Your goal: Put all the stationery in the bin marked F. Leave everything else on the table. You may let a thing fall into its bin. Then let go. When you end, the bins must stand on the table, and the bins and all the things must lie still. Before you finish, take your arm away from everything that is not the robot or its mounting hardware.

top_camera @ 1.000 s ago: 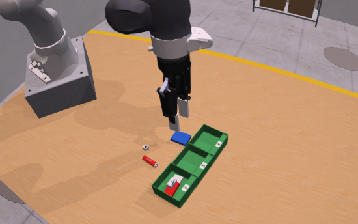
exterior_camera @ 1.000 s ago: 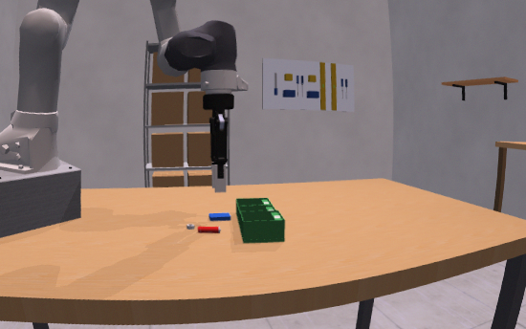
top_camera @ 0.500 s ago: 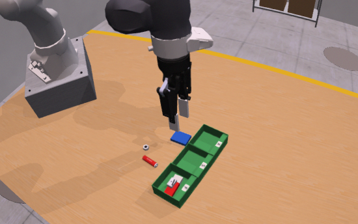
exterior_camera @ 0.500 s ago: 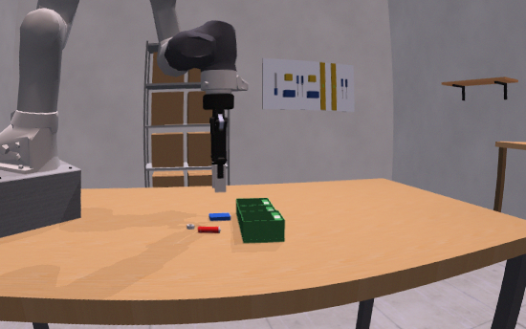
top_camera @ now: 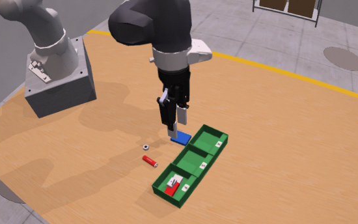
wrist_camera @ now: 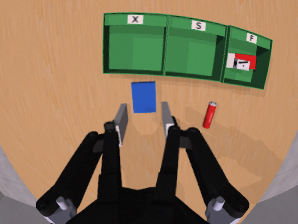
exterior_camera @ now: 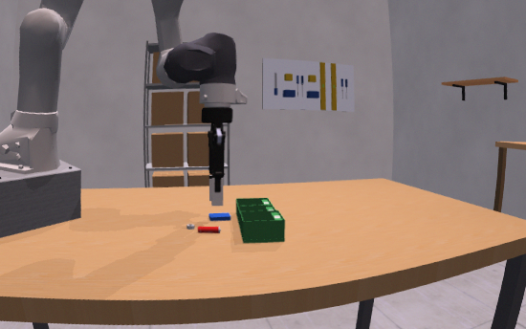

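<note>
Partway through, by the look of it. Nearest in the wrist view: gripper (wrist_camera: 141, 121) with fingers part-open, grasping nothing, hung above the counter (top_camera: 273, 137) with the blue flat block (wrist_camera: 144, 96) lying just ahead of the tips, not between them. From the exterior view, fingertips clearly above the block, not touching it.

Blue block (top_camera: 181, 137) flat on the counter, just beside the wall of the X-end compartment of the green bin row (top_camera: 160, 192); probably an eraser, so likely stationery and likely the next pick – a judgement only.

Further out on the counter: red cylinder (top_camera: 150, 161) with a silver end, battery-like; small metal nut (top_camera: 145, 147) near it. Both probably to stay put.

Bins, one green three-compartment tray standing on the counter:
- X compartment (wrist_camera: 133, 48): nothing seen inside
- S compartment (wrist_camera: 193, 52): nothing seen inside
- F compartment (wrist_camera: 249, 78): red-and-white item (top_camera: 173, 184) lying inside with a small light-grey one on it, identities too small to tell

Done: two items in F. Left: blue block still out, then release over F and retreat
</note>
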`<action>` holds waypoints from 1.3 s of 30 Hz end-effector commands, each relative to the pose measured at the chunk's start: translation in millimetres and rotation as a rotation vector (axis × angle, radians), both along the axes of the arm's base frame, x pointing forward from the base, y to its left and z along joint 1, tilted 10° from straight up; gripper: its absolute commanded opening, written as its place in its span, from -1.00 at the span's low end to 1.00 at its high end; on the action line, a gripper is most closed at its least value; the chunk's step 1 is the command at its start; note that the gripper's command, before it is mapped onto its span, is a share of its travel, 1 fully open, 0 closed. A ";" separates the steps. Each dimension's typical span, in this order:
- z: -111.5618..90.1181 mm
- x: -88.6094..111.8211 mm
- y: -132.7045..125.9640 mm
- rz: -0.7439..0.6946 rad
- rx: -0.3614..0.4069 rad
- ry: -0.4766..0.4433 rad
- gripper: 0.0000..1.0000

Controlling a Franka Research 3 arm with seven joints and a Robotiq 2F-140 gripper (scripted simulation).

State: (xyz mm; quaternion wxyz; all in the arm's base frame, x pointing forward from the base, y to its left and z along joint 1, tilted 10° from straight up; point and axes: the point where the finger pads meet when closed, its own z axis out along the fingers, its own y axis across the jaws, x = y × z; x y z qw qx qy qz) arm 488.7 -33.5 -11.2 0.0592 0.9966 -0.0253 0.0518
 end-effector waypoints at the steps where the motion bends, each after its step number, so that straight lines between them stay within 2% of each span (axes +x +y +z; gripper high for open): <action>1: -10.6 11.0 -0.7 -0.003 0.006 -0.021 -0.33; 5: -24.1 15.2 -1.9 -0.003 0.006 -0.021 -0.33; 11: -23.9 16.9 -1.8 -0.003 0.006 -0.021 -0.33; 20: -35.9 16.6 -3.4 -0.003 0.006 -0.021 -0.33; 32: -36.0 15.6 -3.5 -0.003 0.006 -0.021 -0.33; 33: -36.0 15.6 -3.5 -0.003 0.006 -0.021 -0.57; 39: -36.0 15.6 -3.5 -0.003 0.006 -0.021 -0.57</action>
